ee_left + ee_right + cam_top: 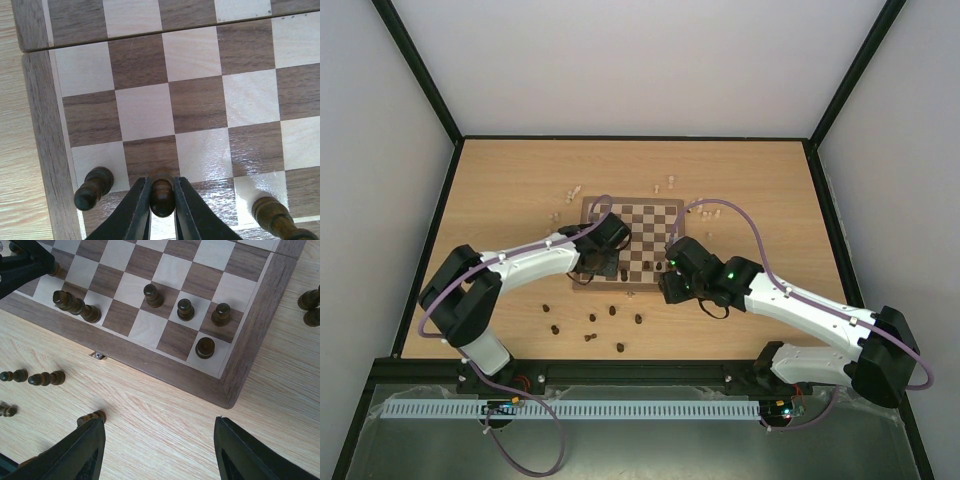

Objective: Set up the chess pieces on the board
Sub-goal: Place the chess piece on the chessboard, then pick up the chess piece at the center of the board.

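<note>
**While my left gripper clamps one dark piece: holdings by place**

Left gripper (162,186): fingers shut tight on a dark piece (161,200), over the board (145,112) at its near-left corner.

Right gripper (160,440): fingers wide apart, holding nothing, above the tabletop (160,400) just off the board's near edge.

Four upright dark pieces (185,309): on the board's near-right corner squares.

Loose dark pieces (590,320): on the tabletop near my bases.

Pale pieces (672,183): beyond the far edge.

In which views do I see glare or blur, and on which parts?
Left wrist view: soft glare on the pale squares of the board beside the left fingers; the held dark chess piece is slightly soft. Right wrist view: board sharp, right fingers dark and blurred in the foreground. Top external view: even light, no glare.
</note>
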Robot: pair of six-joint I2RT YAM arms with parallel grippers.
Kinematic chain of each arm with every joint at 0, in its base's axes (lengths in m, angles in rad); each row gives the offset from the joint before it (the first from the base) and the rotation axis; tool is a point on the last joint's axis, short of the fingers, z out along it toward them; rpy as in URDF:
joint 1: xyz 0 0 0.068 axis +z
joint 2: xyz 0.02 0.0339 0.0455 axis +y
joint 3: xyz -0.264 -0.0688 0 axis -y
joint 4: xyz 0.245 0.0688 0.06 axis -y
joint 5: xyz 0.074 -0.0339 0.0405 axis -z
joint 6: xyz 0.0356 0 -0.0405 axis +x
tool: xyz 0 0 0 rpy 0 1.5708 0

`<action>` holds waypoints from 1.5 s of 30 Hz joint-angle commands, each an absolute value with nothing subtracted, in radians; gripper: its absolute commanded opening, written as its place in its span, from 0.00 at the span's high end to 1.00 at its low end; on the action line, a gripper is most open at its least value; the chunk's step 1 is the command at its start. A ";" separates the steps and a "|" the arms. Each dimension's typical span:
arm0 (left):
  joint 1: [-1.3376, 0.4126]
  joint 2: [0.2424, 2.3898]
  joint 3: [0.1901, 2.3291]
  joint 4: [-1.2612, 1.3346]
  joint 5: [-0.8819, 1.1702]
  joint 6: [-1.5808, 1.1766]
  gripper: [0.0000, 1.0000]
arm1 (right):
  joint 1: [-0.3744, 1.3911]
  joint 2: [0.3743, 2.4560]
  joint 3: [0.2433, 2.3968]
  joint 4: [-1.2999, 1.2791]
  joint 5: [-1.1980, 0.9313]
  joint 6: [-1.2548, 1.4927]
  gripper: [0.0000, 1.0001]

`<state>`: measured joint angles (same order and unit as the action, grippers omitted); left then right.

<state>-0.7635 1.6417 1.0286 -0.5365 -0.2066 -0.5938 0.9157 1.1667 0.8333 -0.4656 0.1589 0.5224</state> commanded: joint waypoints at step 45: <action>-0.949 1.102 0.637 -0.653 -0.113 -0.895 0.37 | 0.910 1.161 0.822 -0.476 0.142 0.503 0.40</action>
<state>-0.9222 1.1007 0.6701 -0.6712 -0.1299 -0.8169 0.9154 1.1667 0.8268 -0.4648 0.1532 0.5190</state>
